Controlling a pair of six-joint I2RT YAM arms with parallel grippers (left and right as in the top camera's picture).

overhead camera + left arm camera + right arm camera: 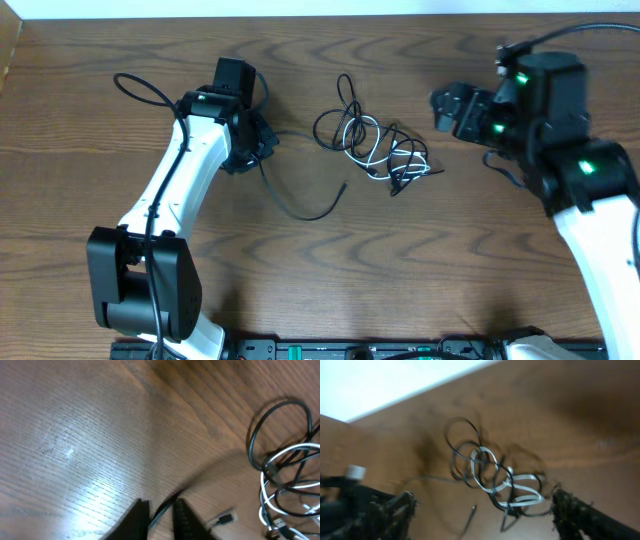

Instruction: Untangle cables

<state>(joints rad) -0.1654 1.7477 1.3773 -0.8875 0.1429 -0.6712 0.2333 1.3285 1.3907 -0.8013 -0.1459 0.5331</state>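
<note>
- My left gripper [160, 504] has its fingers nearly together around a black cable [310, 214]; I cannot tell whether it pinches. My right gripper [447, 108] gapes, holding nothing.
- The tangle [375, 145] lies mid-table between them. Pulling that black strand could tighten its knots or drag the white cable [358, 140] along.
- Grained wooden table [480, 270]; pale wall [380, 385] beyond.

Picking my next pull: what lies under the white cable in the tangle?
Black cable loops weave across the white cable; wooden table shows through the gaps. Which strand lies lowest is hidden by the overlaps.
</note>
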